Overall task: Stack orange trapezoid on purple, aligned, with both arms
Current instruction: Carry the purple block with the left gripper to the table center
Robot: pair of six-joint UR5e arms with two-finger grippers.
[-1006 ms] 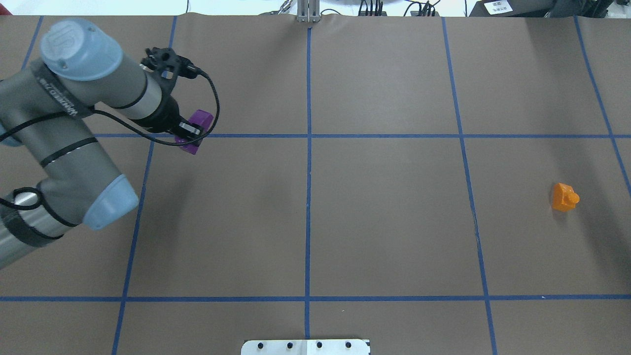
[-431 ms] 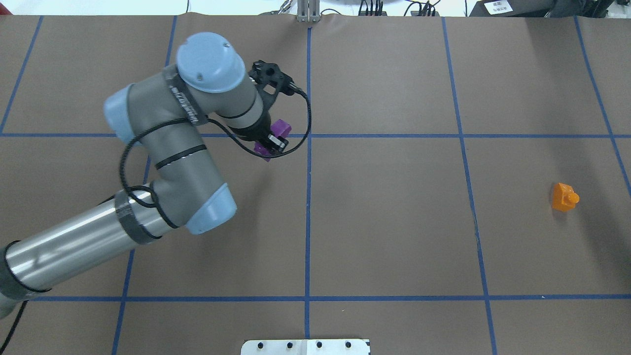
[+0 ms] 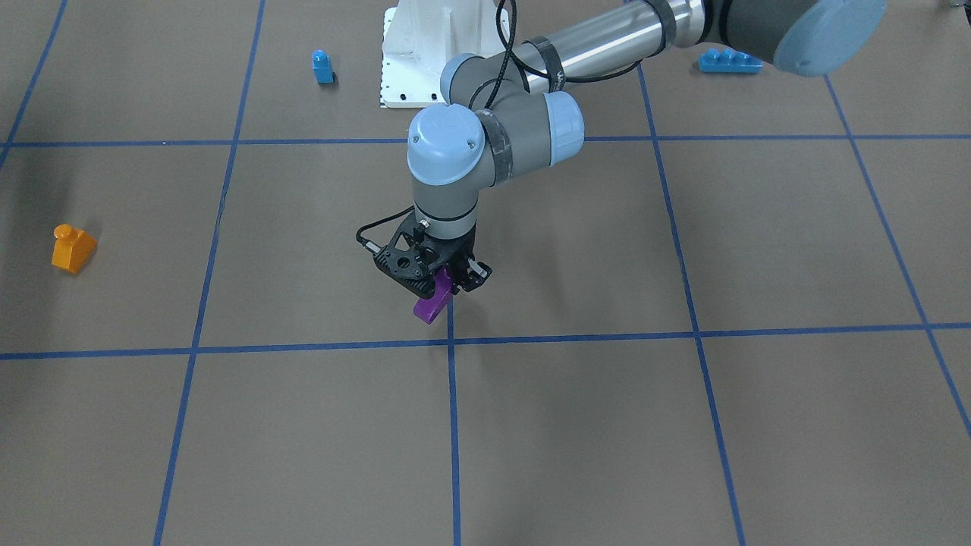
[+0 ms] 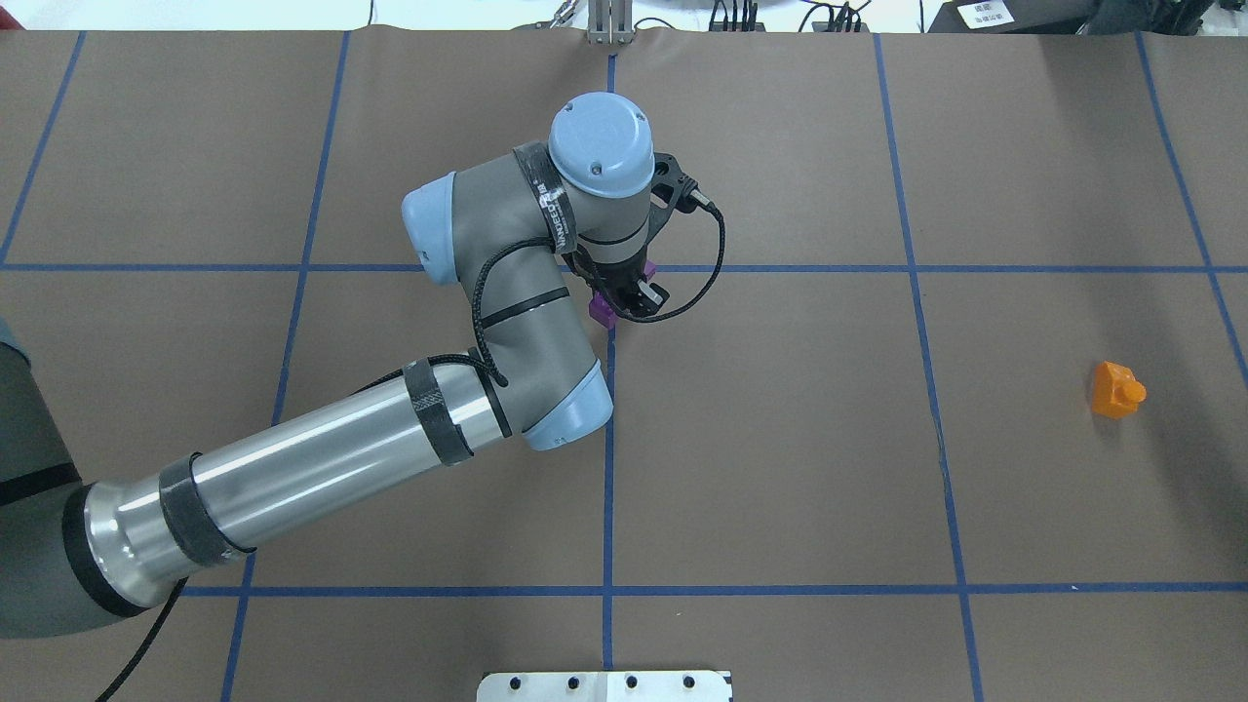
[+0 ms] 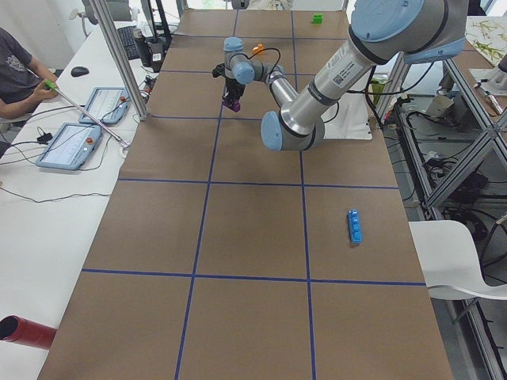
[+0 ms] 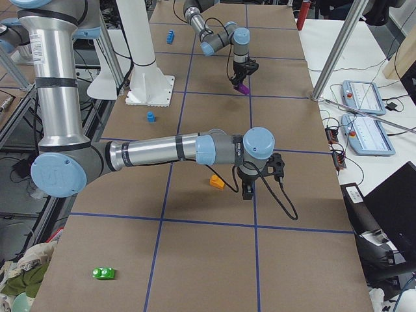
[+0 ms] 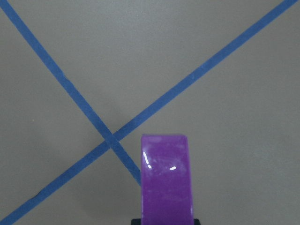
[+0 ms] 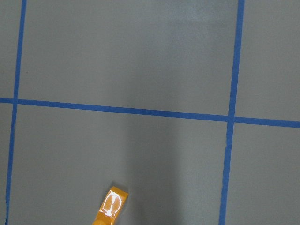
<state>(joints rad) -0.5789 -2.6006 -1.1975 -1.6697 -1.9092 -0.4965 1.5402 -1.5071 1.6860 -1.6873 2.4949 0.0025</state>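
Begin at the left of the overhead view. Your left arm (image 4: 322, 458) reaches in from that side across the desk (image 4: 780, 439) to its middle. The left jaws point straight down and pinch the purple (image 4: 602, 310), which hangs below them. It sits right by a crossing of the blue tape lines (image 7: 110, 137). I judge it to be low over the surface, but I cannot be sure of the gap. The left wrist camera shows only a smooth, glossy face of it, so you cannot check from there which way the stud faces. The middle crossing looks like a sensible spot for the base brick, since both arms should be able to reach it and the lines give you a reference for squaring it up.

Further right, the orange trapezoid (image 4: 1114, 390) rests on the desk with its stud up, well apart from the purple and nothing gripping it.

The right arm (image 6: 156, 151) is missing from the overhead view. From the right-side camera, the right jaws hang near the orange brick. The right wrist camera catches the brick only at its bottom edge, so I judge the pick not yet lined up. I cannot tell whether the right jaws are spread or pressed together.
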